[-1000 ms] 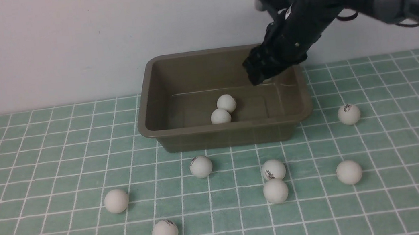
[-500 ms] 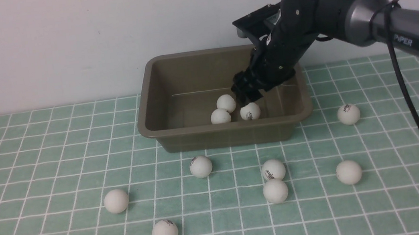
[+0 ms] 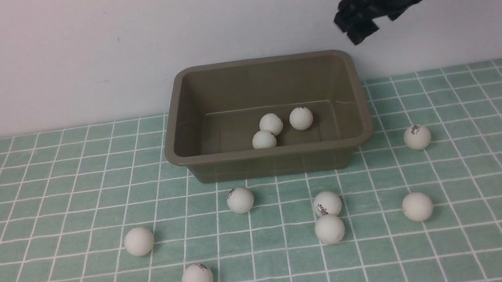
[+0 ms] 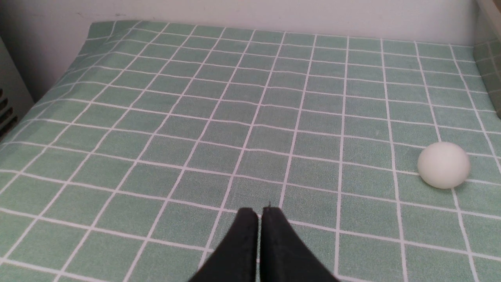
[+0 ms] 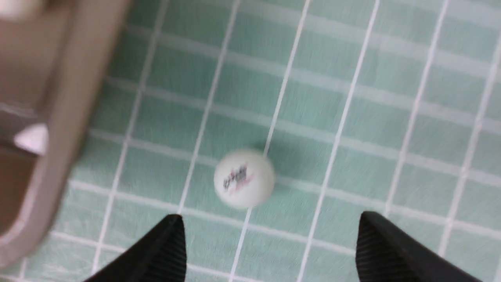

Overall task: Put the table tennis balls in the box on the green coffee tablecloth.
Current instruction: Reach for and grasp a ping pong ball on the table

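Showing dark, unreadable print, several balls are lying on the cloth below center and right; three are sitting inside the central box. Upper right, the right pincer is hovering open; the left pincer is staying closed.

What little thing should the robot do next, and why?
Probably lower the right tool over the logo-printed table tennis ball just right of the box: the tool is open and empty, and that ball sits alone on the cloth beneath it.
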